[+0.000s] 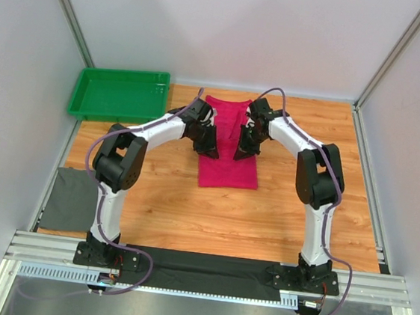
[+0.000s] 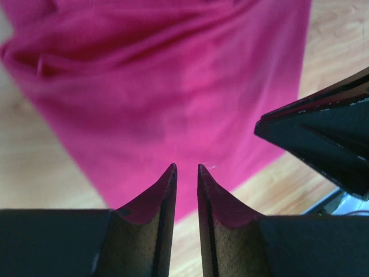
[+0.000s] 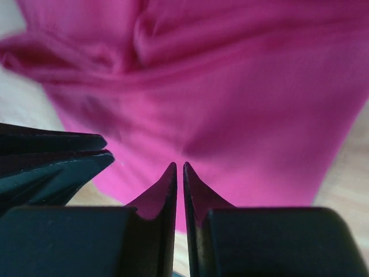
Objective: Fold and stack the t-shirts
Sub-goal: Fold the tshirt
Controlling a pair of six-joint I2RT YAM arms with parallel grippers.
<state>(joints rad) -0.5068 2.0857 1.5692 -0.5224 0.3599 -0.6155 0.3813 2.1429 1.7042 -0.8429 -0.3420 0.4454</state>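
The t-shirt [image 1: 228, 159] lies on the surface [image 1: 189, 215] just right of the green tray [image 1: 119, 95], which holds nothing. Both hover over it empty: the left end effector [image 2: 185, 167] narrowly parted, the right end effector [image 3: 179, 164] almost closed. Set so narrow, they may snag only the top layer and drag the fold askew.

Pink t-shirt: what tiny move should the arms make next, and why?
The t-shirt lies as a long narrow strip on the table; the left gripper and right gripper hover over it holding nothing. So probably lower both to its near end and pinch it.
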